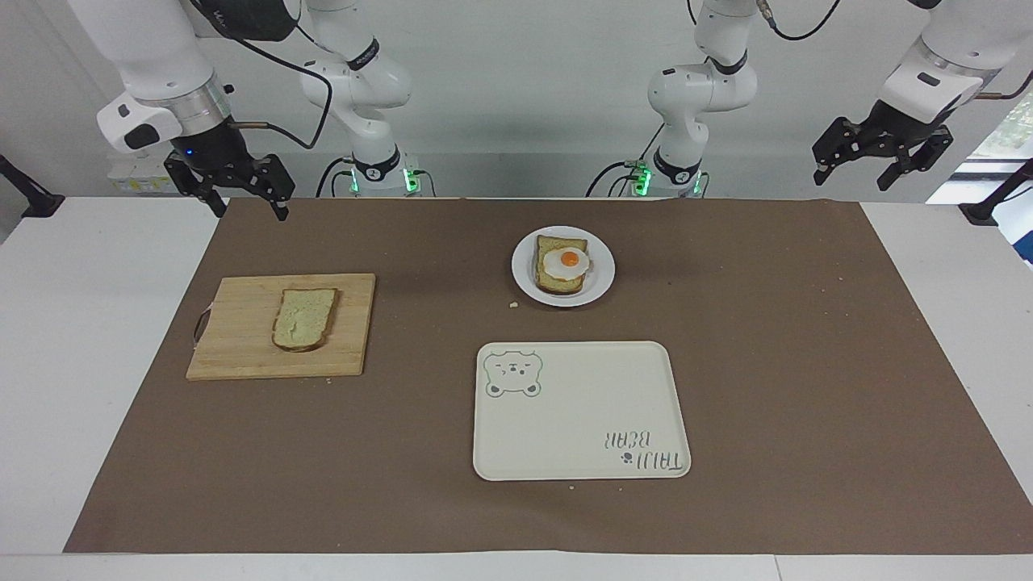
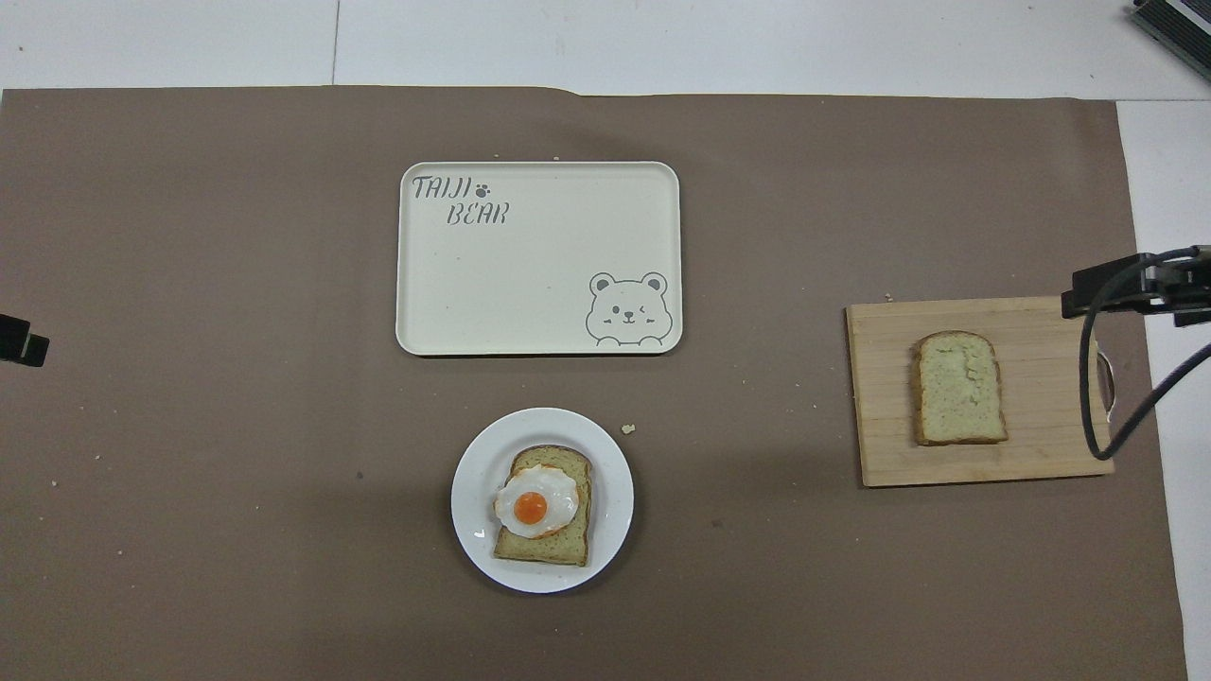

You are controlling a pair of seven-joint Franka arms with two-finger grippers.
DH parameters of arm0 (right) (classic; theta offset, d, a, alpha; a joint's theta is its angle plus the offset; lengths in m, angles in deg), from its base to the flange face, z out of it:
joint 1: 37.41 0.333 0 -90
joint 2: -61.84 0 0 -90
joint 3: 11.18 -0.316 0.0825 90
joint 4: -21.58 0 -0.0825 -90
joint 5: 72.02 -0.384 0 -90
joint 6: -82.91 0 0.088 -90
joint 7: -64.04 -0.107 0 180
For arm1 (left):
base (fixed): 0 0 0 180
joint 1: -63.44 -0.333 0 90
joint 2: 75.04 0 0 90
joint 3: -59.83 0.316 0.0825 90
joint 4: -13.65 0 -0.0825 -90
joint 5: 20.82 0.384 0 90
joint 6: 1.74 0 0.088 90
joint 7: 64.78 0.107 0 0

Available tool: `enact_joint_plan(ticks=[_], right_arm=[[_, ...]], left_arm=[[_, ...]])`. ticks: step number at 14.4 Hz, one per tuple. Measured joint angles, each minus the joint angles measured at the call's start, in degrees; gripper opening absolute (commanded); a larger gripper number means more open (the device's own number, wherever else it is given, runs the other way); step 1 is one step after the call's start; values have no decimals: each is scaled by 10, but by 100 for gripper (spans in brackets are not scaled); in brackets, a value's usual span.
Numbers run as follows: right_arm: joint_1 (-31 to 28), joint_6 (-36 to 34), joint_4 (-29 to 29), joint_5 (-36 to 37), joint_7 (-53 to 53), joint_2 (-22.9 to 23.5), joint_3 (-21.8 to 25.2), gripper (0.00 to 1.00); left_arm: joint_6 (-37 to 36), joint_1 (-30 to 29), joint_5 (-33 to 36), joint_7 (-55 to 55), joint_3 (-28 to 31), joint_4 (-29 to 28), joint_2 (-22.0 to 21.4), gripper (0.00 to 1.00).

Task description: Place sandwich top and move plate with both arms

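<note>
Lying flat on a wooden cutting board (image 1: pixel 282 327) toward the right arm's end, the sandwich top (image 1: pixel 304 319) looks light, soft, crushable; pinch its crust edges gently. Both the right gripper (image 1: pixel 240 194) and left gripper (image 1: pixel 880 157) hang spread, empty. The plate (image 1: pixel 524 282) carries egg-topped bread (image 1: pixel 562 264).

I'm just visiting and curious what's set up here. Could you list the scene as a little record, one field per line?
plain bread slice: lies flat on the wooden cutting board, toward the right arm's end
white plate: holds a bread slice with a fried egg
cream bear tray: nothing on it, farther from the robots than the plate
right gripper: open, raised, waiting near the cutting board's end
left gripper: open, raised at its own end of the table
</note>
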Motion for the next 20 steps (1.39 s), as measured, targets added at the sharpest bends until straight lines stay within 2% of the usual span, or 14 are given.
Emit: enact_joint_plan(ticks=[20], right_arm=[[-1, 10, 11, 0, 1, -1, 1, 100]], left_arm=[[0, 0, 0, 0, 0, 0, 0, 100]])
